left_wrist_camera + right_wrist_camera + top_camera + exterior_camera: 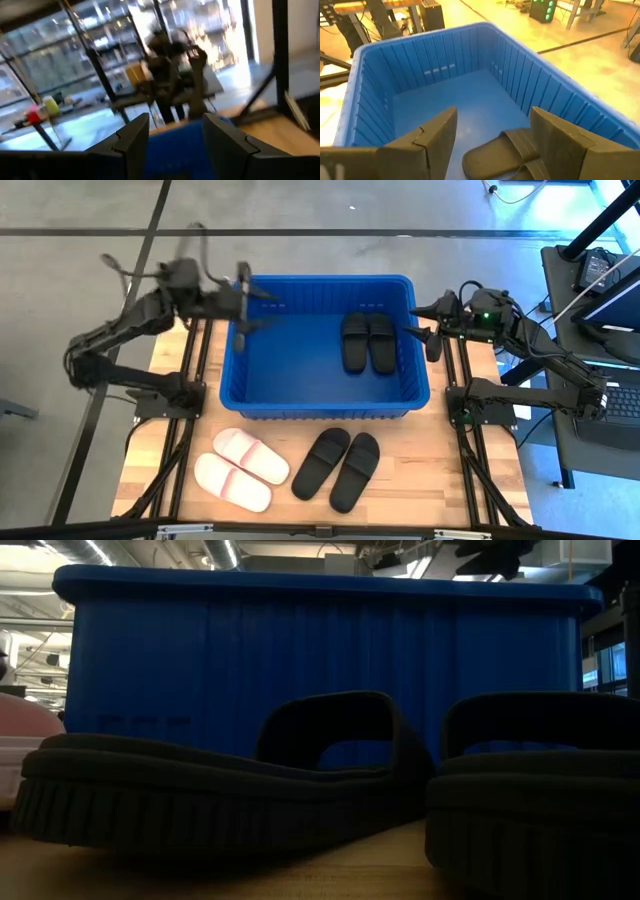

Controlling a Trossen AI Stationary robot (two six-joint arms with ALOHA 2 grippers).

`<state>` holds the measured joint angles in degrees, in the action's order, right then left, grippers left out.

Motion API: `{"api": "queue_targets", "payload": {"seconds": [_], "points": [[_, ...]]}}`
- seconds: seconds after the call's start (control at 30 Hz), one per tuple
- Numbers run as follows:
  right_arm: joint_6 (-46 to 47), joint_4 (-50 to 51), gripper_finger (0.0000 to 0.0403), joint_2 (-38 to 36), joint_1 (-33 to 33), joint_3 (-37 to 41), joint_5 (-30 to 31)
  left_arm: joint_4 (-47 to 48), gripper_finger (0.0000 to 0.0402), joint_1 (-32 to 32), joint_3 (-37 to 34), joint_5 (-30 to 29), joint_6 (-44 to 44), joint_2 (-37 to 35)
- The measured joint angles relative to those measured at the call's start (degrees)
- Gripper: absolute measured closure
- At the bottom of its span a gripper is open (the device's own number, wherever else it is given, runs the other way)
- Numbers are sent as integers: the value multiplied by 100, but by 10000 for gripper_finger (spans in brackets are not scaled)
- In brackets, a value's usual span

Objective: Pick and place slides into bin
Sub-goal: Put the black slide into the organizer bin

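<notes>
Slides [367, 341] in bin [322, 411]; right gripper [492, 132] open, empty.

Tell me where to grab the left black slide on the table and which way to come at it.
Grip the left black slide by its wide strap, coming straight down from above. It lies flat, sole down, angled, and the low view shows the strap arching clear of the footbed, leaving room for one finger under it. The second black slide crowds its right side.

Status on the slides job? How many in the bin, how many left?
Done: two black slides lie in the bin. In hand: nothing; the left gripper and right gripper are both open and empty at the bin's rim. Left: a white pair and a black pair on the table.
</notes>
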<state>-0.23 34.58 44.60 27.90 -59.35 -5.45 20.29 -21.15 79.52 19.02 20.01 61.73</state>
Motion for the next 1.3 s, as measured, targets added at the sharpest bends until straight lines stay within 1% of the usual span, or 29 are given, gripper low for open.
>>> {"api": "queue_targets", "payload": {"seconds": [0.17,0.27,0.47,0.6,0.73,0.93,1.2,1.3], "points": [[-11,377,152,1,0,0,-1,654,224,1472,125,-1867,644,651],[-77,529,152,2,-1,0,-1,832,224,2227,131,-2717,949,991],[-455,710,152,0,-2,0,-2,877,224,3488,131,-3629,972,1665],[-640,728,152,0,-2,0,-2,878,224,4047,133,-4145,731,2215],[-815,726,152,0,-2,0,-1,877,224,4394,133,-4486,590,2813],[-909,727,152,0,-1,0,-1,880,224,4640,132,-4493,-274,3593],[-909,730,152,0,-1,0,-2,826,224,4917,133,-3847,-897,4328],[-916,730,152,0,-2,0,-3,665,224,4945,131,-3852,-898,4555]]}}
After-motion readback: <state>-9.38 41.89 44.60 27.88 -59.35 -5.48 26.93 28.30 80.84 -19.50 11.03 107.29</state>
